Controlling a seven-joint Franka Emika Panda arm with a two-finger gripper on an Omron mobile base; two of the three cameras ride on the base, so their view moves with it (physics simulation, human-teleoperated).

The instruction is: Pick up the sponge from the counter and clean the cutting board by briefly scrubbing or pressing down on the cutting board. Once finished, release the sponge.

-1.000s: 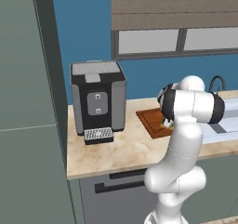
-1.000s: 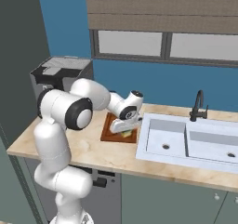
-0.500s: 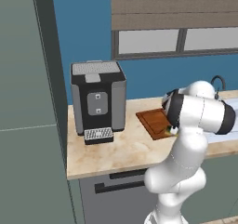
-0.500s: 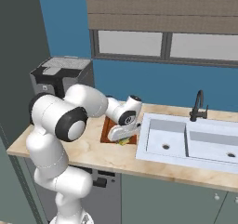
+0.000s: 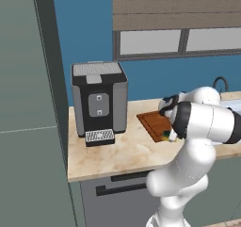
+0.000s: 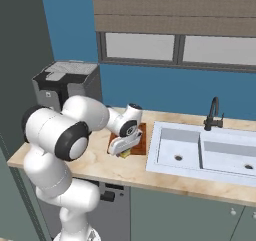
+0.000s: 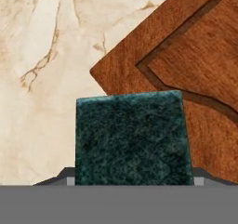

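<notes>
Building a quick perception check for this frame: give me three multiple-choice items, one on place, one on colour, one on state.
1. Where does the cutting board lie?
A. Between the coffee machine and the sink
B. Inside the sink
C. On top of the coffee machine

2. What colour is the top face of the sponge?
A. Pink
B. Dark green
C. White

3. What is the claw doing?
A. Open above the sink
B. Shut on the sponge
C. Shut on the faucet

Key: 1 A, the board sits on the counter with the machine on one side and the basin on the other. 2 B, the hand view shows a dark green scrub face. 3 B, the sponge fills the space between the fingers, at the board's corner.
</notes>
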